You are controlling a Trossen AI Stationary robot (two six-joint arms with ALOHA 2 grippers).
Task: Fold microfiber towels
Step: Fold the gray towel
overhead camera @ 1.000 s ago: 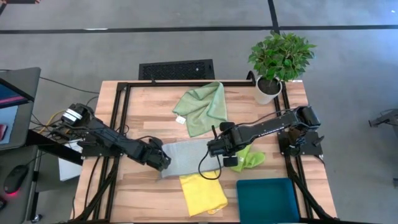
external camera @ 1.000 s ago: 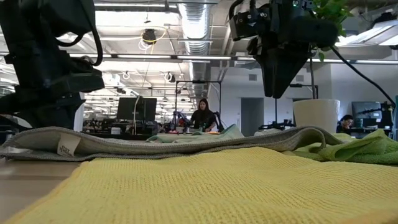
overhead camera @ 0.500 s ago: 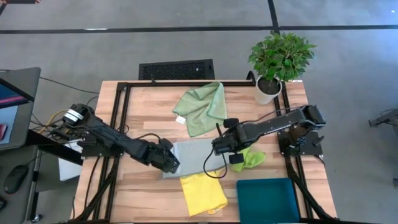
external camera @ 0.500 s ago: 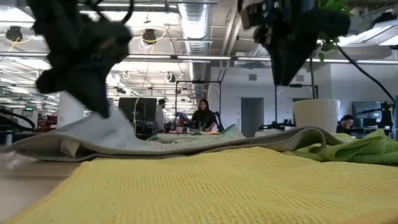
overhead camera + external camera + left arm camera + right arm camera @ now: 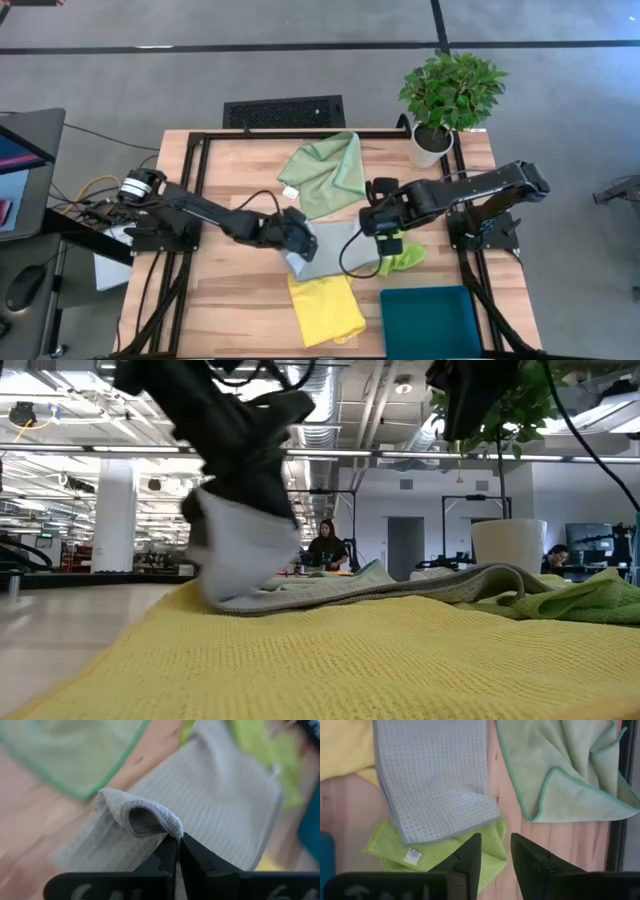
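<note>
Left gripper [image 5: 176, 842] shut tight on grey towel [image 5: 335, 250] edge; right gripper [image 5: 494, 851] open, empty; soft, floppy, best grabbed by corners

An open-plan office: desks with monitors [image 5: 220, 535], exposed ceiling ducts [image 5: 318, 400].

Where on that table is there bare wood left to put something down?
Free: the table's left side and front-left corner, beside the yellow towel. Crowded: the middle and right, with the sage green towel, grey-blue towel, lime towel, teal tray, potted plant.
</note>
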